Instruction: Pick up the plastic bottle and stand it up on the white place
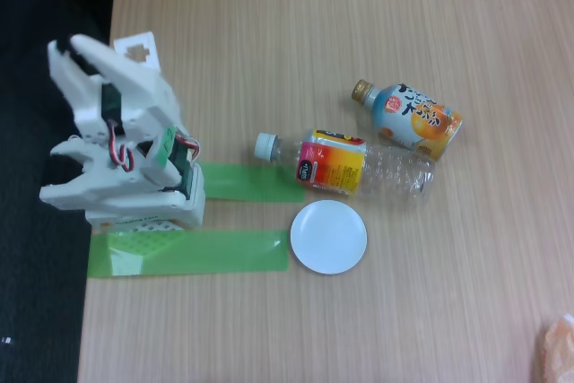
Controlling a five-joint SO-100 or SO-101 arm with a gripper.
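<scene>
while the arm sits folded at the left edge of the bench (430, 311), its gripper (65, 56) points up-left, away from the bottle (359, 168); i cannot tell if the jaws are open. the bottle lies on its side well to the right, long axis left-right, cap toward the arm, just above the disc (328, 237), so the arm must probably unfold and reach right.

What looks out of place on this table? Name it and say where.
Both bottles lie on their sides: the plastic bottle just above the white disc, and the blue-and-orange bottle beyond it. Nothing looks spilled or broken. The hand sits folded back at the left, away from them.
</scene>
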